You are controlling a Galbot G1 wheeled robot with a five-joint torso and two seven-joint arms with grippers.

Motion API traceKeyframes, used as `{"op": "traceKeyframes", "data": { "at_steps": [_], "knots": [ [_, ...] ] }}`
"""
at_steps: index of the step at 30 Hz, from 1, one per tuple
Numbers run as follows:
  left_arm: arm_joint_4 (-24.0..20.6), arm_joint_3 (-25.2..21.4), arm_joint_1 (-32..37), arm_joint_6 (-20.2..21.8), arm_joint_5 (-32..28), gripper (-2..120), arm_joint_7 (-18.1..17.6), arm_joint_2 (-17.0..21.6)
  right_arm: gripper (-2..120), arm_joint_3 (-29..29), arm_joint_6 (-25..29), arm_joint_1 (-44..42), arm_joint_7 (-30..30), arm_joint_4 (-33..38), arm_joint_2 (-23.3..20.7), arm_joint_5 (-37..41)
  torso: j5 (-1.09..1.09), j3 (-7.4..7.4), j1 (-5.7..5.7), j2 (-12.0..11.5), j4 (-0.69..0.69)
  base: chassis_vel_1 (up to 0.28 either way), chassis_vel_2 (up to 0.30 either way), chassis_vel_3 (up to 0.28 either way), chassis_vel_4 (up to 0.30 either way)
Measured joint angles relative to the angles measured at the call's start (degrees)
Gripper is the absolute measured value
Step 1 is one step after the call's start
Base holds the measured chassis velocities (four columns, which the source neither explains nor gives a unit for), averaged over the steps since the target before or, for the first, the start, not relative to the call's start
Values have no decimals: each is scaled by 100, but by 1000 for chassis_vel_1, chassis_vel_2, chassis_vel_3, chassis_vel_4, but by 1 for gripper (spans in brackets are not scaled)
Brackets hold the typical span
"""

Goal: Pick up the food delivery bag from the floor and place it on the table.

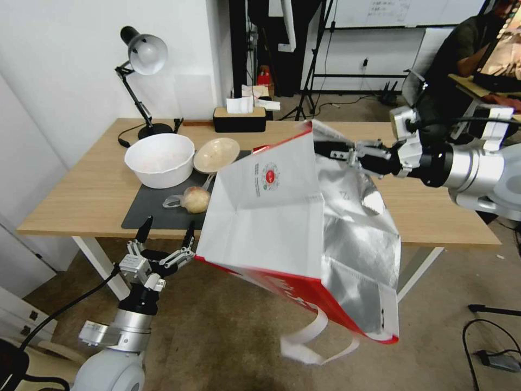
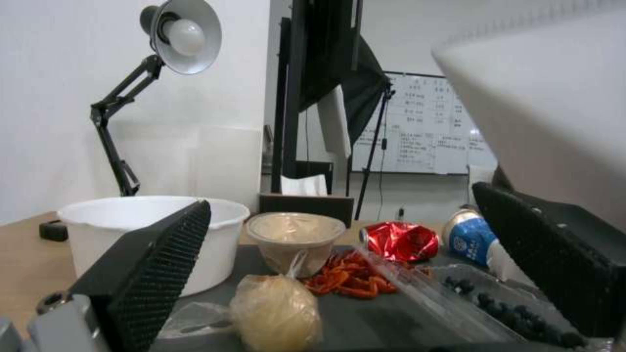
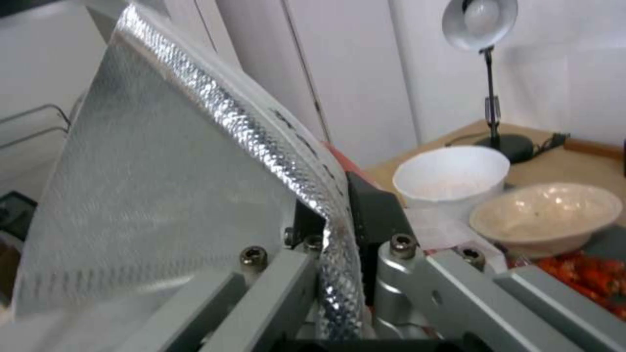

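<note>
The food delivery bag [image 1: 269,217] hangs tilted in the air, partly over the table [image 1: 81,201] and partly over the floor [image 1: 228,336]. Its white side with the round red logo faces me, the silver foil lining is open to the right, and the white strap handles [image 1: 309,336] dangle below the red base band. My right gripper [image 1: 325,149] is shut on the bag's foil rim [image 3: 336,217]. Below the table's front edge, my left gripper [image 1: 169,224] stands open just left of the bag's lower corner. The bag's white side [image 2: 541,98] rises beside one black finger pad [image 2: 554,254].
On the table's dark grey mat [image 1: 146,209] sit a white bowl [image 1: 160,159], a beige bowl [image 1: 216,155] and a bagged bun [image 1: 195,199]. A crushed red can and a blue-white can [image 2: 469,237] lie behind them. A desk lamp [image 1: 142,60] and tissue box [image 1: 239,118] stand at the back. Cables [image 1: 488,336] cross the floor at right.
</note>
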Motion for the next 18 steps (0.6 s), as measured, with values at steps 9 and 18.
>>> {"op": "traceKeyframes", "data": {
  "at_steps": [9,18],
  "knots": [
    [-56,-29,41,-13,0,100,-5,-14,0,18,42,680,419,-61,36,625,-1,-2,-1,-1,0,0,0,0,0],
    [-95,-13,96,-15,1,100,-10,-38,0,-112,261,1358,1971,-551,335,1435,0,-2,-1,-3,0,0,0,0,0]
  ]
}}
